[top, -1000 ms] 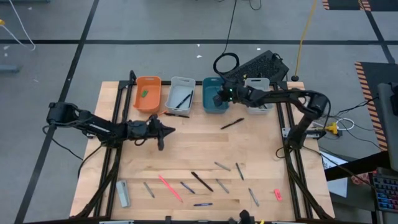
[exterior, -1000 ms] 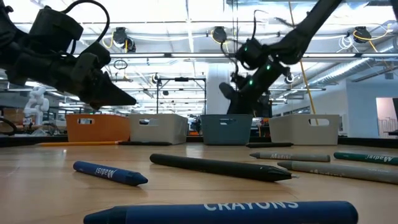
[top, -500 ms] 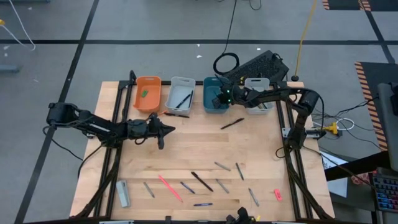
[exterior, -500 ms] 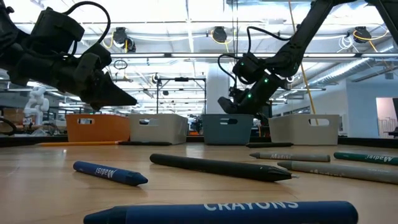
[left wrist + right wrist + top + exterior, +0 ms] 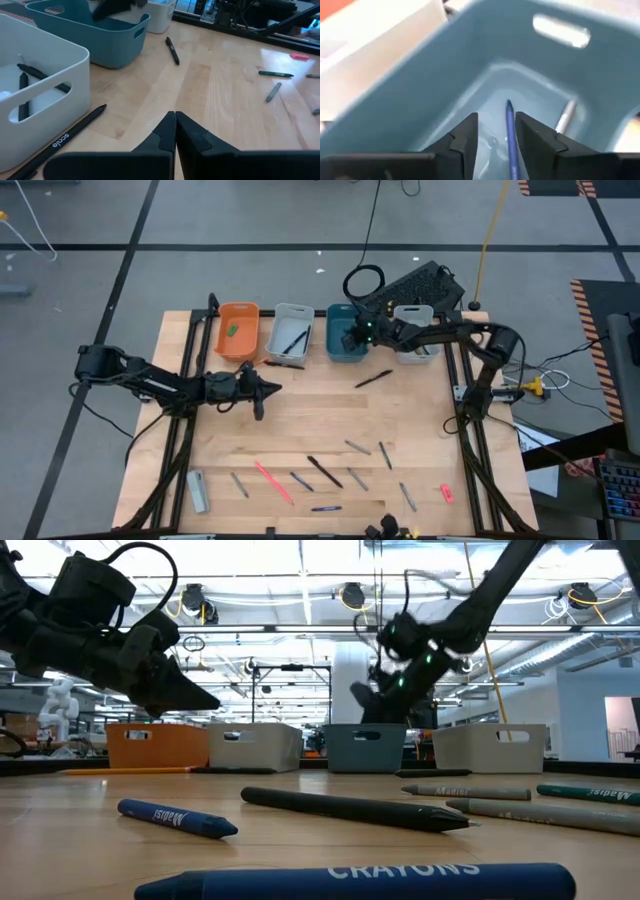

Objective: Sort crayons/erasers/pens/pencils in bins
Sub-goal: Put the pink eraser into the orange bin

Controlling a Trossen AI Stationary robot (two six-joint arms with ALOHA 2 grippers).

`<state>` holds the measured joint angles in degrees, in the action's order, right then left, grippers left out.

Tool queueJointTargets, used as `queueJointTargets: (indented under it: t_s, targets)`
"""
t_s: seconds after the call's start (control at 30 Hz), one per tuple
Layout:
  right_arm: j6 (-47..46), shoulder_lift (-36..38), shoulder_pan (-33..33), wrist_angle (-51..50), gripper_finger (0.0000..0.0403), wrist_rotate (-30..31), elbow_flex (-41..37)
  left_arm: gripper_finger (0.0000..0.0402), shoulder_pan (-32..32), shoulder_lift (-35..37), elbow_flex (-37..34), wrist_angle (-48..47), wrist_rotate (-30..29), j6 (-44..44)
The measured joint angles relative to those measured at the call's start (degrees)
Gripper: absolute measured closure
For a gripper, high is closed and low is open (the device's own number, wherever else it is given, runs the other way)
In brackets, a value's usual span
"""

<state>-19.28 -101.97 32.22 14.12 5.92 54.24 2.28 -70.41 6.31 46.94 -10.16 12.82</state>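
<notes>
Right gripper (image 5: 496, 137) over teal bin (image 5: 345, 345), fingers narrowly parted around a blue pen (image 5: 510, 135) lying along them, tip into bin; left gripper (image 5: 175, 131) pinched empty mid-table.

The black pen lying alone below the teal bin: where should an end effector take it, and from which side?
Best near the middle of the black pen, coming straight down from above. It lies flat and slanted on bare table, apart from the teal bin, so fingers should probably close across its slim barrel, not along it. Either end risks tipping it.
</notes>
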Motion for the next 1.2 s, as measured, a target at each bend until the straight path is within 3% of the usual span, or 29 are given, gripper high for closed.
queueJointTargets:
  t_s: [0.1, 0.23, 0.33, 0.4, 0.7, 1.2]
  targets:
    - [4.3, 6.1, -1.6, -3.8, 0.0285, 0.0, 0.0, 0.0392, 0.0, 0.0, 0.0, -0.1, 0.7, 0.1]
    - [7.6, 16.5, -5.6, -15.4, 0.0338, 0.1, 0.0, 0.0397, 0.0, 0.0, 0.0, -0.1, 0.7, 0.9]
    - [6.7, 22.5, -11.2, -24.9, 0.0387, 2.3, -0.5, 0.0397, 0.0, 0.0, 0.0, -0.1, 0.8, 1.0]
    - [4.3, 25.5, -15.9, -28.5, 0.0396, 5.4, -2.4, 0.0393, 0.0, 0.0, 0.0, 0.0, 0.8, 1.0]
    - [-19.3, 32.1, -36.6, -30.6, 0.0401, 9.7, -14.9, 0.0393, 0.0, 0.0, 0.0, 0.0, 0.9, 1.0]
    - [-55.4, 31.8, -63.2, -47.1, 0.0402, 9.1, -13.8, 0.0390, 0.0, 0.0, 0.0, 0.1, 1.7, 1.2]
